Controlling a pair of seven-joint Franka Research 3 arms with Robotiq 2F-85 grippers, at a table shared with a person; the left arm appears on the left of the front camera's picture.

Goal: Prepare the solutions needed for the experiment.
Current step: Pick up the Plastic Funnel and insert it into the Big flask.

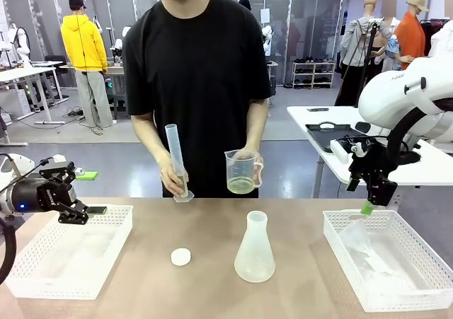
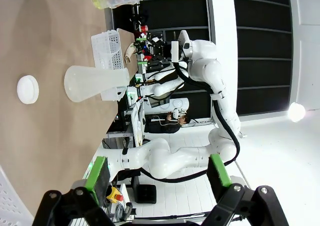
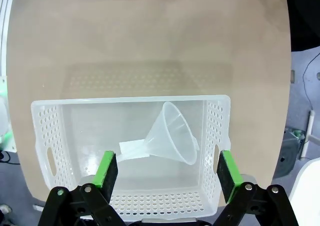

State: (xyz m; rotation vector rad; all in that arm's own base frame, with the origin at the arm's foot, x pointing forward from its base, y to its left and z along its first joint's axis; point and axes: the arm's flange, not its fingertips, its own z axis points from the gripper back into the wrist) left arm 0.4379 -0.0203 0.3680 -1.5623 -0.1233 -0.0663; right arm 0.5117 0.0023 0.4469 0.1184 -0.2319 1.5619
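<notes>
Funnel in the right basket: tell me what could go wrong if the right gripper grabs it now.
The funnel lies on its side under the open right gripper; its smooth cone may slip from the grip or skid against the basket wall. Carrying it over, the arm could tip the conical flask, standing free mid-table.

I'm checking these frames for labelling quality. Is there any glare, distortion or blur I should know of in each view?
Front view: even light, sharp, with a faint shadow by the conical flask. Left wrist view: rolled sideways, and a bright lamp flares near the right edge. Right wrist view: the wide-angle lens bows the table edges, and the funnel in the basket is sharp.
</notes>
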